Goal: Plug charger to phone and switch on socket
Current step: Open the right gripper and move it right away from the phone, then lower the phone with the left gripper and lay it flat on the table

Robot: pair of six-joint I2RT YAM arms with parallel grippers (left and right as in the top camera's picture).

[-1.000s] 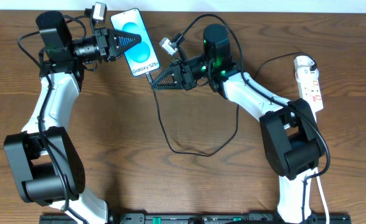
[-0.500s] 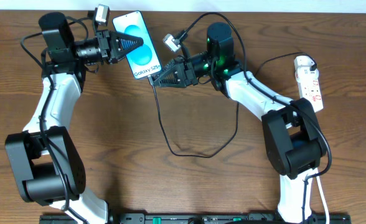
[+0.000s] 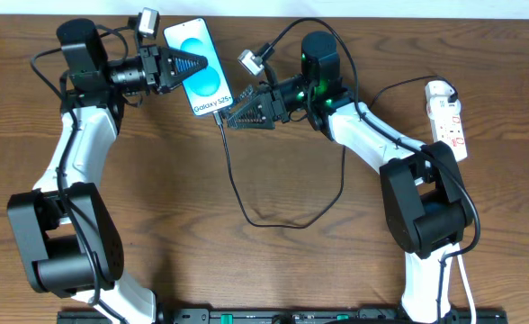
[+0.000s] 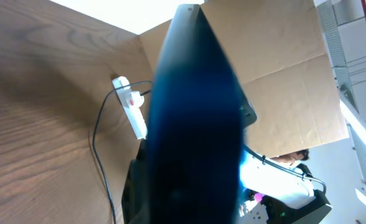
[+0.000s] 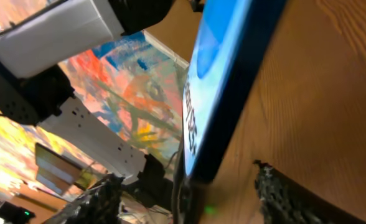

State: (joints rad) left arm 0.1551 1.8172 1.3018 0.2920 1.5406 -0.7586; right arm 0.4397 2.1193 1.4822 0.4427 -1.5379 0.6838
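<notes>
The phone (image 3: pixel 203 79), with its blue screen, is held tilted above the table at the back left. My left gripper (image 3: pixel 195 63) is shut on the phone's left edge. In the left wrist view the phone (image 4: pixel 195 124) is a dark slab that hides my fingers. The charger (image 3: pixel 233 175) is a thin black cable, and its plug end (image 3: pixel 219 113) meets the phone's lower edge. My right gripper (image 3: pixel 232 115) stands open around that end, with a finger on each side of the phone (image 5: pixel 226 81). The socket (image 3: pixel 449 117) lies at the far right.
The cable loops across the middle of the table (image 3: pixel 282 220) and rises toward my right arm (image 3: pixel 372 144). The socket (image 4: pixel 130 106) and its cord also show in the left wrist view. The table's back edge runs just behind the phone.
My right gripper has opened from shut on the plug end and now stands around it. The phone and both grippers have shifted slightly right.
</notes>
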